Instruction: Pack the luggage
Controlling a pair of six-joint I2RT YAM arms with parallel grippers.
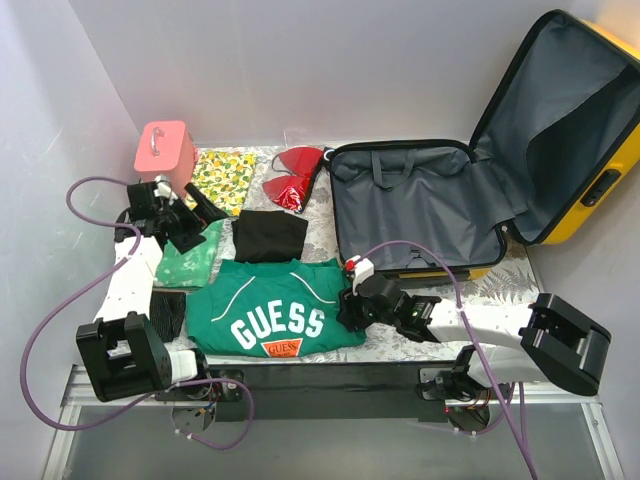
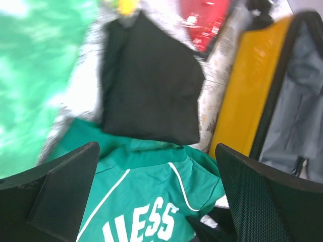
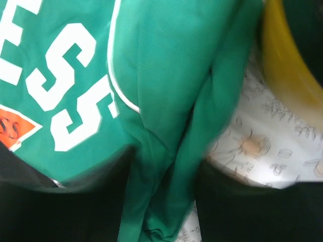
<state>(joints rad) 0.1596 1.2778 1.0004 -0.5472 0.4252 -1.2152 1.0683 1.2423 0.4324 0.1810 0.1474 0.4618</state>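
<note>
"The luggage (image 1: 420,215), where was it?"

"Open on the bench (image 1: 515,280), far right, nothing packed. My right fingers (image 1: 350,308) straddled a fold of the green shirt (image 1: 270,305); I couldn't tell if they pinched it (a thin fold could slip, or drag on the sill). My left fingers (image 1: 195,222) hung spread."

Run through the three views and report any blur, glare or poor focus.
Top external: sharp, evenly lit, no strong glare. Left wrist: motion-smeared, worst on the light green cloth at left; the black garment has soft edges. Right wrist: the green GUESS shirt has fairly crisp lettering, the yellow suitcase edge is smeared, and the bottom foreground is a dark unfocused blur.
</note>
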